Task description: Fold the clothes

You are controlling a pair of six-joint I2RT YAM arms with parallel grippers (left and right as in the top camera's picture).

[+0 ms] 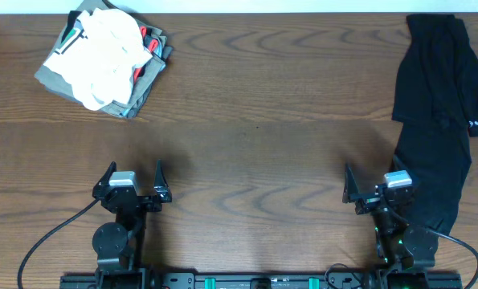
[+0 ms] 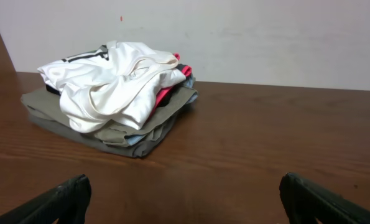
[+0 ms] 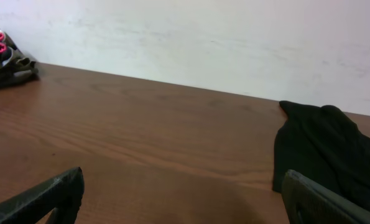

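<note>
seeing the left gripper (image 1: 134, 170) and right gripper (image 1: 372, 170) both spread wide, gripping nothing — i read the black clothes (image 1: 435, 120) lying rumpled along the table (image 1: 255, 136) at its right edge, just beside the right gripper.

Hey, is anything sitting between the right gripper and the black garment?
Nothing visible. The black garment lies at the right edge of the table, right beside the open right gripper, with no object between them. The folded stack sits far off in the far left corner.
</note>
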